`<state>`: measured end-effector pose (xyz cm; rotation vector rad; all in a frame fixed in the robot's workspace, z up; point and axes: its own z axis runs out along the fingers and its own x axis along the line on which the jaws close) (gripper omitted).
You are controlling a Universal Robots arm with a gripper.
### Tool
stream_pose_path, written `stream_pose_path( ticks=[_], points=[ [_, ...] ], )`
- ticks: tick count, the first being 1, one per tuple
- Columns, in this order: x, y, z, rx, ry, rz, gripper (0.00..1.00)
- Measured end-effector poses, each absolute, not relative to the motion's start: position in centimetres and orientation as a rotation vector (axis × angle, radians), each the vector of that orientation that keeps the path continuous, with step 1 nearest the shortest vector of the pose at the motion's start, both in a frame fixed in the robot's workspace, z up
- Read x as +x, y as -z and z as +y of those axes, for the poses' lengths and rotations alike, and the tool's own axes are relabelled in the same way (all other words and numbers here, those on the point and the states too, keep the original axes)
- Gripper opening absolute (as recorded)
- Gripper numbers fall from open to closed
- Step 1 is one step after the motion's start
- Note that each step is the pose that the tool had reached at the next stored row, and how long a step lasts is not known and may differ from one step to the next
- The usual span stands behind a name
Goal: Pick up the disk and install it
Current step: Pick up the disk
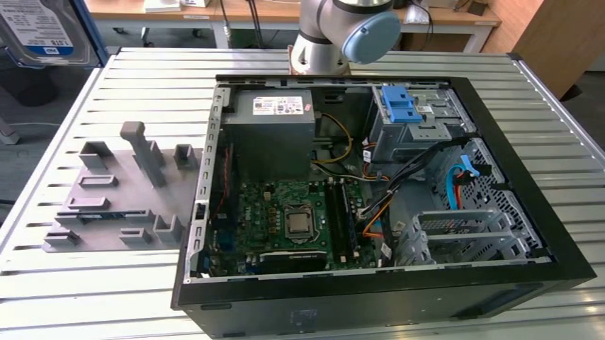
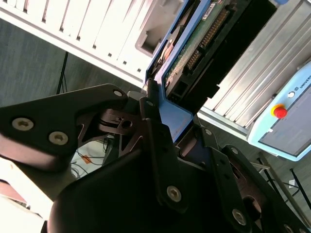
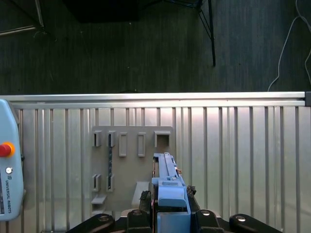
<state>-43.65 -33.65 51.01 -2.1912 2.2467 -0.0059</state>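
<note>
My gripper (image 2: 165, 112) is shut on the disk (image 2: 201, 46), its black fingers clamped on the blue carrier bracket. The second wrist view shows the drive's green circuit-board side. In the first wrist view the disk (image 3: 167, 175) appears edge-on, held in the gripper (image 3: 170, 206) above the grey fixture plate (image 3: 131, 150). In the exterior view the disk (image 1: 40, 28) hangs high at the exterior view's far left, label side showing and a blue edge along it, well away from the open computer case (image 1: 378, 287).
Inside the case are a grey drive cage with a blue latch (image 1: 402, 106), a grey power supply (image 1: 269, 131) and a green motherboard (image 1: 288, 219). The grey fixture plate (image 1: 123, 198) lies beside the case on the slatted table (image 1: 142, 71). A teach pendant (image 3: 8, 179) rests at the table's edge.
</note>
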Motion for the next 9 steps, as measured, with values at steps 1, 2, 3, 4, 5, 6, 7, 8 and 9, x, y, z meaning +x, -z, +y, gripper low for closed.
stream_pose_path(
  ticks=[1, 2, 3, 4, 5, 6, 7, 8, 9],
  points=[
    [-43.63, -51.01, -33.65, -2.191, 0.006, 2.247, 0.36],
    [-43.60, -51.01, -33.65, -2.191, 0.006, 2.247, 0.36],
    [-43.57, -51.01, -33.65, -2.191, 0.006, 2.247, 0.36],
    [-43.54, -51.02, -33.65, -2.191, 0.006, 2.247, 0.36],
    [-43.51, -51.01, -33.65, -2.191, 0.006, 2.247, 0.36],
    [-43.49, -51.01, -33.65, -2.191, 0.006, 2.247, 0.36],
    [-43.45, -51.01, -33.65, -2.191, 0.006, 2.247, 0.36],
    [-43.42, -51.01, -33.65, -2.191, 0.006, 2.247, 0.36],
    [-43.38, -51.02, -33.65, -2.191, 0.006, 2.247, 0.36]
  ],
)
